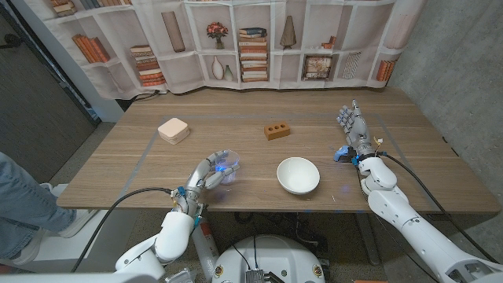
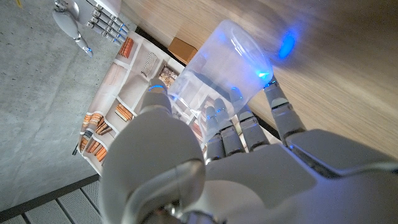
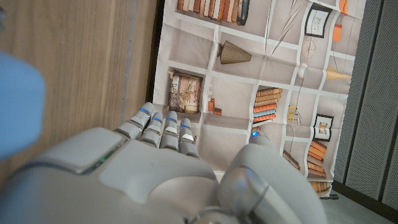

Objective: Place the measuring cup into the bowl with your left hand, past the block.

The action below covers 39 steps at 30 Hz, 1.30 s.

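Left hand near the table's front edge, its fingers wrapped round the clear measuring cup, thumb on one side of the wall and the rest on the other; the cup appears tilted in the grasp, mouth turned away from the palm; whether it has cleared the tabletop cannot be told. White bowl to the cup's right, near the same front edge, a stretch of bare wood between them; the brown block farther back, between cup and bowl in left-to-right terms, well apart from both. Right hand at the far right of the table, holding nothing, fingers straight and close together. Pale square object back left, away from the path.

Risks, as judged: the smooth, clear wall may slip in the grasp if the tilt grows; a low carry could knock the bowl's rim and push it; a wide arc toward the back could brush the block; release too early would drop the cup short of the bowl.
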Each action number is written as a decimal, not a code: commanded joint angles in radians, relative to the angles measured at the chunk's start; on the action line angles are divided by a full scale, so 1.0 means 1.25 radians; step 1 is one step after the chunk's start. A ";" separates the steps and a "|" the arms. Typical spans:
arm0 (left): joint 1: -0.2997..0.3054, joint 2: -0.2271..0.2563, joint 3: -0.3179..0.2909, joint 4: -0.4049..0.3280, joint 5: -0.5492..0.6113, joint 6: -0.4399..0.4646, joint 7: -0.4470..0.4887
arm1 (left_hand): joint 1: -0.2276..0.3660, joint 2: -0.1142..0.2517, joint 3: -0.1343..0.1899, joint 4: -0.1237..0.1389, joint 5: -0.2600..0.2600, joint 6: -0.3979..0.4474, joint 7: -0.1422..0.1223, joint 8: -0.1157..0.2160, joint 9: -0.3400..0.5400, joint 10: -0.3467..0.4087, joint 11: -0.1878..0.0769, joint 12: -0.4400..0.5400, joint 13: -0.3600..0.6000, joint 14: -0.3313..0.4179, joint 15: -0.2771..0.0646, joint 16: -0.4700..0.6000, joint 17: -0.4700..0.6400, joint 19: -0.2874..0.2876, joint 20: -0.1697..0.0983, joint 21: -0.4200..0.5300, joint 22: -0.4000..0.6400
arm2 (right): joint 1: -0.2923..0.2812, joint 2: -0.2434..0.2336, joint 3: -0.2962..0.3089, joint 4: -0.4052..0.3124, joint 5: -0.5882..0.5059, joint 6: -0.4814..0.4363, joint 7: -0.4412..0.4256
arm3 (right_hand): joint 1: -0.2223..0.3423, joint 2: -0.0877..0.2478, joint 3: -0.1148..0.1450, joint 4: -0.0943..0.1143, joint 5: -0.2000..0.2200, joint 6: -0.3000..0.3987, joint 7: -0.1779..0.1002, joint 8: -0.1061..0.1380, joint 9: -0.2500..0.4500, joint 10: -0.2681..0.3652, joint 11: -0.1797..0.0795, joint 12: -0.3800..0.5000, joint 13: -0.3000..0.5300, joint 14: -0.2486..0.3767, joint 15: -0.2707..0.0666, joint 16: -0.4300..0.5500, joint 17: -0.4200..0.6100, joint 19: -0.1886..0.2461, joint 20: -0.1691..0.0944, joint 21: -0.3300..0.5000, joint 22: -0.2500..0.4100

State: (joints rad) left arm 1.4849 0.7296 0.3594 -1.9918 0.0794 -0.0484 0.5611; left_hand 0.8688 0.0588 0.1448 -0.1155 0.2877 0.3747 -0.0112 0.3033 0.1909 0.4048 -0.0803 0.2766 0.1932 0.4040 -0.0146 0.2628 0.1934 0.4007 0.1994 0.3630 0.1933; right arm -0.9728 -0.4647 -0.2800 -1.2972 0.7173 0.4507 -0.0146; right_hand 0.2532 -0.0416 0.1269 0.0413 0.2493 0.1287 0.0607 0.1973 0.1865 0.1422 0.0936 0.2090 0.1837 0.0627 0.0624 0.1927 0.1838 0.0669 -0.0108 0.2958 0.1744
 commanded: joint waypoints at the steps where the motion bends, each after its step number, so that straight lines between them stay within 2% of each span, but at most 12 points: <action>1: 0.007 -0.007 -0.014 0.026 -0.039 -0.074 -0.018 | -0.013 0.009 -0.002 0.009 -0.006 -0.004 -0.020 -0.011 0.003 -0.009 0.010 -0.009 0.005 0.000 0.008 -0.004 0.004 0.008 0.007 0.003 0.002 | -0.003 -0.004 -0.001 -0.006 -0.003 -0.002 -0.002 | 0.005 0.003 -0.004 0.000 -0.001 0.005 -0.005 0.000 0.002 0.005 0.000 0.003 0.002 0.009 -0.004 0.000 0.001 0.010 0.003 -0.003 0.003; 21: 0.012 -0.022 -0.036 0.039 -0.062 -0.118 -0.040 | -0.022 0.011 -0.005 0.015 -0.016 0.004 -0.022 -0.014 0.004 -0.012 0.011 -0.015 0.007 -0.001 0.010 -0.009 0.007 0.020 0.011 0.006 0.002 | -0.005 -0.009 -0.003 -0.024 -0.008 -0.009 -0.007 | 0.007 0.005 -0.005 -0.002 -0.001 0.006 -0.004 0.000 0.002 0.006 0.000 0.003 0.002 0.013 -0.003 0.000 0.001 0.016 0.001 -0.007 0.003; 29: 0.013 -0.024 -0.043 0.037 -0.057 -0.117 -0.042 | -0.023 0.012 -0.005 0.015 -0.020 0.006 -0.023 -0.016 0.004 -0.012 0.004 -0.017 0.007 -0.002 0.011 -0.011 0.008 0.012 0.011 0.002 0.002 | -0.005 -0.011 -0.005 -0.030 -0.014 -0.011 -0.011 | 0.007 0.005 -0.006 -0.003 -0.001 0.007 -0.004 0.000 0.002 0.008 0.000 0.004 0.002 0.015 -0.003 0.000 0.001 0.019 0.000 -0.009 0.003; 39: 0.007 -0.023 -0.050 0.033 -0.052 -0.114 -0.049 | -0.023 0.013 -0.004 0.016 -0.024 0.008 -0.023 -0.018 0.005 -0.010 0.009 -0.019 0.008 -0.014 0.011 -0.017 0.008 0.007 0.011 -0.001 0.002 | -0.007 -0.008 -0.005 -0.033 -0.015 -0.011 -0.017 | 0.007 0.006 -0.006 -0.003 -0.001 0.006 -0.004 0.000 0.002 0.009 0.000 0.004 0.002 0.018 -0.003 0.001 0.001 0.021 -0.001 -0.011 0.003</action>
State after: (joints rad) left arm 1.4991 0.7009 0.3075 -1.9459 0.0086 -0.1902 0.5100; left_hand 0.8486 0.0699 0.1362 -0.0992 0.2587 0.3607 -0.0252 0.2815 0.1931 0.3923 -0.0678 0.2545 0.1978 0.3912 -0.0020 0.2432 0.2027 0.4133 0.2092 0.3629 0.1930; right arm -0.9790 -0.4761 -0.2855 -1.3317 0.7029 0.4373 -0.0276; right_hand 0.2571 -0.0377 0.1242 0.0386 0.2468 0.1341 0.0553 0.1973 0.1865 0.1446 0.0913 0.2090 0.1836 0.0717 0.0606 0.1927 0.1814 0.0852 -0.0146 0.2842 0.1743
